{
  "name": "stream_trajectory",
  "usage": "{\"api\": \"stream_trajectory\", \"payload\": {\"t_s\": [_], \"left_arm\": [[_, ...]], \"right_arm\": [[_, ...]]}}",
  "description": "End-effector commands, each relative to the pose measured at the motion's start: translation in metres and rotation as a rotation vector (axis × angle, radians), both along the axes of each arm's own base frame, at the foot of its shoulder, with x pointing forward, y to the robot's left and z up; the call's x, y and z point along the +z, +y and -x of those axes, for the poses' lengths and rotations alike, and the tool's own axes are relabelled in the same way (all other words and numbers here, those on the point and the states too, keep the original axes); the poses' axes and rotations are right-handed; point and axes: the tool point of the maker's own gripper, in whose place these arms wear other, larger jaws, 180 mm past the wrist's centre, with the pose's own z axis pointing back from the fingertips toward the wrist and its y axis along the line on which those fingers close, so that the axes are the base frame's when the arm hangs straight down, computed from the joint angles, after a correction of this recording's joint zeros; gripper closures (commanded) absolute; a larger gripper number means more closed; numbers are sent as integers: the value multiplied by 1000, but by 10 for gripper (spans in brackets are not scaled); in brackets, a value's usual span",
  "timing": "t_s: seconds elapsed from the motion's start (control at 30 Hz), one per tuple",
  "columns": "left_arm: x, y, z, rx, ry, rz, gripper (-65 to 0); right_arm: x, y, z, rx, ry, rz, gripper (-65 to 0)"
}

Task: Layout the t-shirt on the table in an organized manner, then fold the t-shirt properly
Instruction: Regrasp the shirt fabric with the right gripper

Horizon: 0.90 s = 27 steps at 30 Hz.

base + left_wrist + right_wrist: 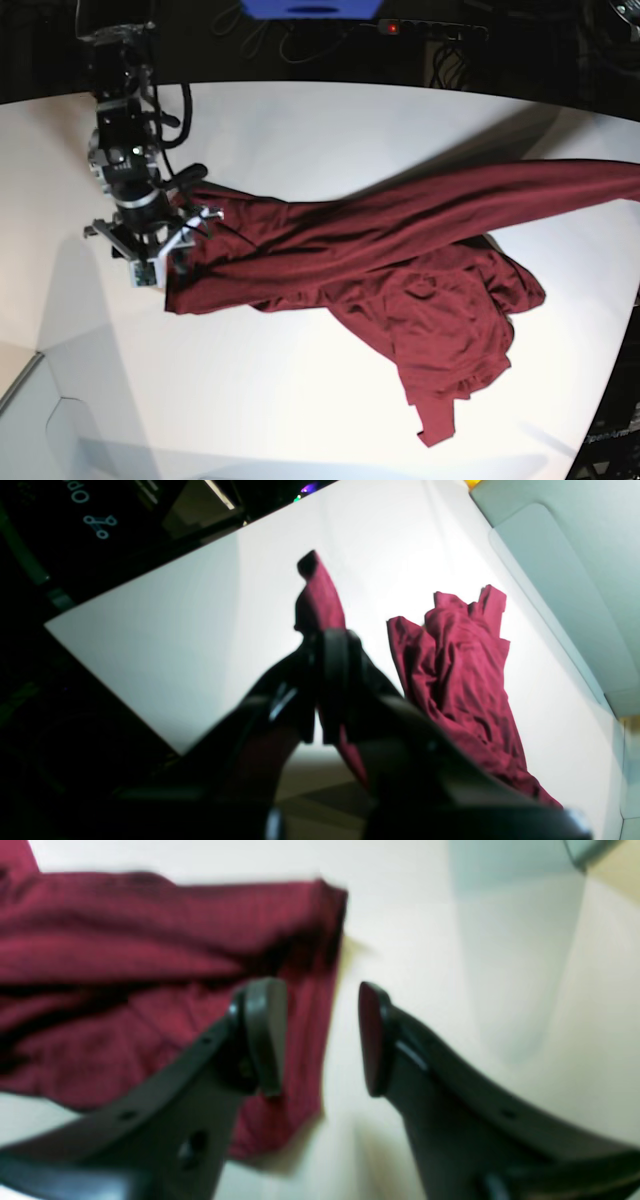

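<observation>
1. The wrinkled dark red long-sleeved fabric t-shirt (420,290) is lying in a bunched heap across the middle of the broad, smooth white surface (330,120), not yet spread flat.

2. The left hand (320,680) is pinching a strip of the maroon cloth between closed jaws, lifting it clear so that one end of the garment stretches taut off toward the surface's edge; this looks like an effort to pull the shirt out to its full length.

3. The right hand (320,1040) is standing with its jaws parted and nothing between them, one finger (265,1035) poised above the shirt's edge and the other above bare white surface.

4. In the base view, that edge is resting flat just beside the right hand (165,245), apparently set there to anchor the far end of the spread.

5. The body of the shirt is sagging in folds between the two hands, so the laying-out stage appears unfinished and folding not begun.
</observation>
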Motion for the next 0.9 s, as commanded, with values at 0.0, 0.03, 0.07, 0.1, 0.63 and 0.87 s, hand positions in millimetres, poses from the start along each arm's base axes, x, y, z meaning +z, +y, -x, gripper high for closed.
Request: {"api": "stream_trajectory", "payload": {"t_s": [0.0,0.03,0.07,0.1,0.63,0.87], "left_arm": [[14,3,-3,1,-42,-13,-2],[14,3,-3,1,-42,-13,-2],[14,3,-3,0,-43,-14,-2],[14,3,-3,0,-43,-14,-2],[10,2,-1,11,-43,0,-2],[5,-2,-1,17,-48,21,-2]], "right_arm": [[15,7,-14,22,-58,-1,-306],[16,12,-21,38,-61,2,-333],[14,15,-27,55,-56,13,-361],[8,20,-33,76,-38,25,-394],[-20,61,-92,265,47,196,-444],[-39,61,-98,339,123,223,-444]]}}
